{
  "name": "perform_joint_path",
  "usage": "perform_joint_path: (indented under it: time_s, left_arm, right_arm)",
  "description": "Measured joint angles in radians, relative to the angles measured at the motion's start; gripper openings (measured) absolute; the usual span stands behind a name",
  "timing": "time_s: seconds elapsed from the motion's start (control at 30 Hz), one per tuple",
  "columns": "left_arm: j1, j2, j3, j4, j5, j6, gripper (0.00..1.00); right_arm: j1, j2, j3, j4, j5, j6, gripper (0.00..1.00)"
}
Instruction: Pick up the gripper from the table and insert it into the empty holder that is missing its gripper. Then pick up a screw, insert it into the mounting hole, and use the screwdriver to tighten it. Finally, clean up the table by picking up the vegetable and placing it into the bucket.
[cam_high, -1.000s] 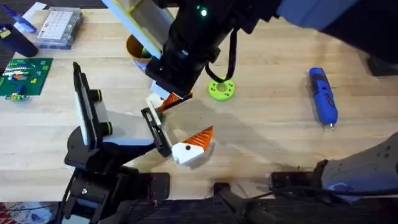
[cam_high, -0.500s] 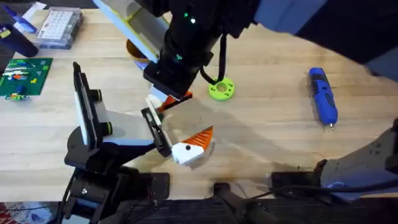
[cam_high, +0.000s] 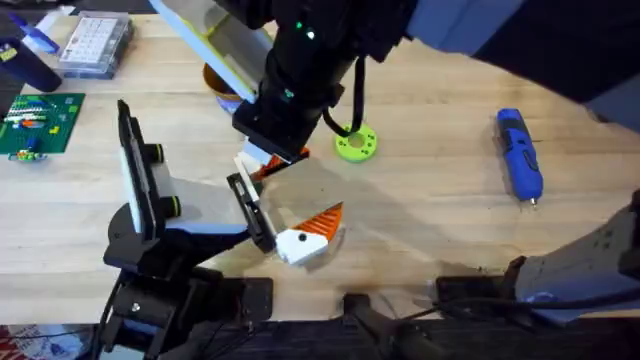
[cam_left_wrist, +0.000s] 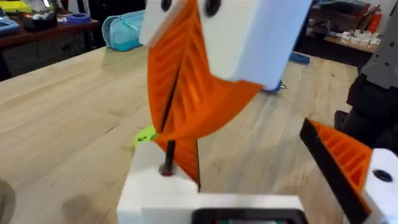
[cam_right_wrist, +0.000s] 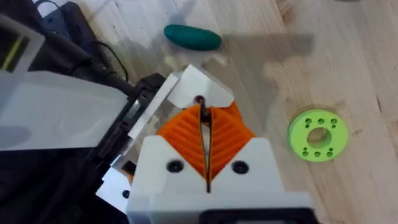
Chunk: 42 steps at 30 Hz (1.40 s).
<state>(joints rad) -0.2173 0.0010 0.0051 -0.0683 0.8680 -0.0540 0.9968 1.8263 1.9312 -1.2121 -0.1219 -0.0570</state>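
My right gripper (cam_high: 272, 155) reaches across the middle and is shut on a thin dark screw (cam_left_wrist: 169, 152). The screw's tip stands at the hole in the white block of the gripper piece (cam_left_wrist: 155, 190), which sits at the black holder plate (cam_high: 250, 212). The right wrist view looks down on that same block (cam_right_wrist: 199, 92) under my orange pads. A second alike orange finger (cam_high: 312, 232) stands apart from it, so my left gripper (cam_left_wrist: 249, 162) is open. The blue screwdriver (cam_high: 520, 155) lies far right. The vegetable (cam_right_wrist: 193, 36) lies on the wood. The bucket (cam_high: 213, 75) is partly hidden by my right arm.
A lime-green ring (cam_high: 355, 144) lies just right of the right gripper. The tall black-and-white panel (cam_high: 135, 175) stands at the left. A green circuit board (cam_high: 35, 120) and a clear parts box (cam_high: 95, 45) sit at the far left.
The right arm has shifted a little to the left over the holder and then held still, the screw staying in its pads. Nothing else has moved.
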Motion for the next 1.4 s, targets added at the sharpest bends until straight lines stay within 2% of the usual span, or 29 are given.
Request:
perform_joint_path:
  time_s: [1.4]
  left_arm:
    - [0.000, 0.000, 0.000, -0.001, -0.001, -0.011, 0.990]
  right_arm:
    - [0.002, 0.000, -0.062, 0.046, -0.021, 0.000, 0.010]
